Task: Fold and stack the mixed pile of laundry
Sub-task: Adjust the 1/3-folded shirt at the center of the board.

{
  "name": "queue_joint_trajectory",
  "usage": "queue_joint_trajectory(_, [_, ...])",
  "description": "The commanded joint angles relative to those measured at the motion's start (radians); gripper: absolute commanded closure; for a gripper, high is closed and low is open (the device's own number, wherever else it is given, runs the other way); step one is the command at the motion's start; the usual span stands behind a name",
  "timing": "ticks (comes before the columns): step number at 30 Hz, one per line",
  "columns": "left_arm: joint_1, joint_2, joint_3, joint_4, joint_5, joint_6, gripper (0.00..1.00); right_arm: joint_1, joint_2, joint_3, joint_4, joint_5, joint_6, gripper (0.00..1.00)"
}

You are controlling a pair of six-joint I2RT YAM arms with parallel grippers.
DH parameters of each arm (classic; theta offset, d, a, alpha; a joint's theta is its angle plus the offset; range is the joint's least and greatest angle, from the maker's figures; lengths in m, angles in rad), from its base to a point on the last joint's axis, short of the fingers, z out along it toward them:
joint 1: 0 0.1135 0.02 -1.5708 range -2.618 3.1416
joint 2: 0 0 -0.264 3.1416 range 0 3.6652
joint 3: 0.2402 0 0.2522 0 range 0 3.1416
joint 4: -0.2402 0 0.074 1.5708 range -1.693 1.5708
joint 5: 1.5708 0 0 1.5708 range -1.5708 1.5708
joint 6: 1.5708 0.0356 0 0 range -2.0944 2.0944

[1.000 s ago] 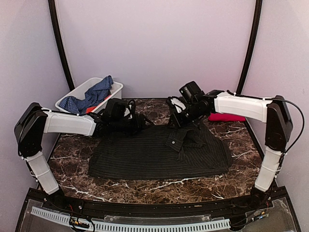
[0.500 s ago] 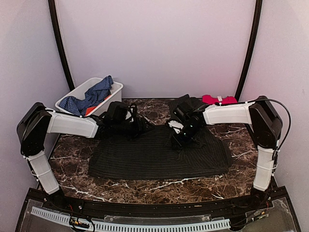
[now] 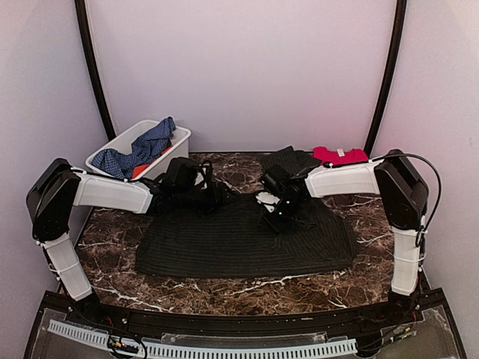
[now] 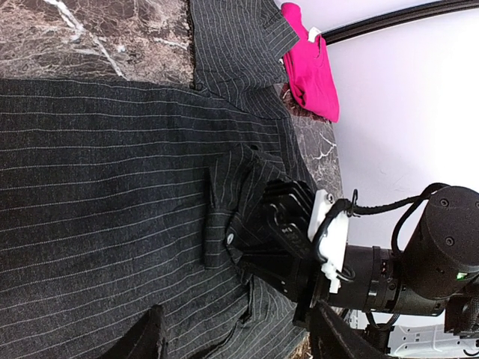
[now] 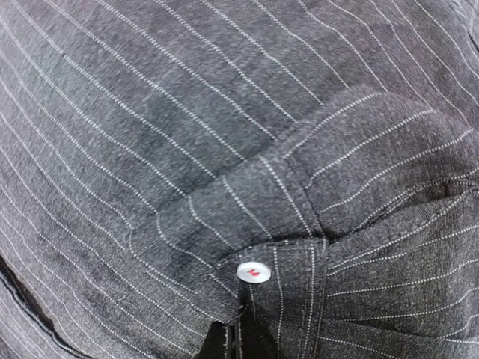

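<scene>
Pinstriped shirt [image 3: 247, 239], dark charcoal, lies spread flat across the middle of the marble surface [image 3: 224, 290], its long side running from 9 to 3 o'clock in the top view. One part of it reaches out toward 1 o'clock and ends just beside the red cloth [image 3: 340, 155], which sits at 2 o'clock by the back wall. At 10 o'clock, off the shirt's far left corner, stands the white bin [image 3: 182, 138]. A blue checked garment [image 3: 142, 147] is heaped in it and rises above its rim, and an orange piece [image 3: 144, 170] shows just under that.

Left fingers [image 3: 209, 193] sit at 11 o'clock, at the shirt's far edge. The left wrist view shows them [image 4: 146, 340] set wide apart at the bottom of the frame, with striped cloth in the gap and nothing gripped.

Right fingers [image 3: 278, 215] are down on the shirt, at about 1 o'clock from its middle. Seen from the left wrist, they [image 4: 251, 250] press against a raised ridge of cloth [image 4: 215, 217] that stands up from the otherwise flat panel. The right wrist view is filled with bunched pinstripe. A white button [image 5: 253, 271] lies near its bottom centre, and only a dark sliver of the fingers shows below it. Folds hide the tips, so I cannot tell whether they pinch the cloth or merely rest on it.
</scene>
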Motion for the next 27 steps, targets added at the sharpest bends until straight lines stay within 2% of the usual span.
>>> queue_joint_trajectory(1, [-0.003,0.009,-0.001,0.016,0.002,0.013,0.36,0.012,0.004,0.026,-0.048,0.011,0.014,1.00])
queue_joint_trajectory(6, [-0.003,0.006,0.002,0.020,0.006,0.004,0.37,0.011,-0.045,0.108,-0.080,0.012,0.029,1.00])
queue_joint_trajectory(11, [-0.004,-0.014,0.002,0.045,0.007,-0.031,0.36,0.010,-0.081,0.179,-0.076,-0.066,0.085,1.00])
queue_joint_trajectory(22, [-0.004,-0.044,0.005,0.077,-0.047,-0.160,0.32,0.014,-0.067,0.212,0.051,-0.231,0.245,1.00])
queue_joint_trajectory(27, [-0.011,-0.021,0.025,0.078,-0.066,-0.196,0.34,0.017,-0.051,0.227,0.097,-0.272,0.294,1.00])
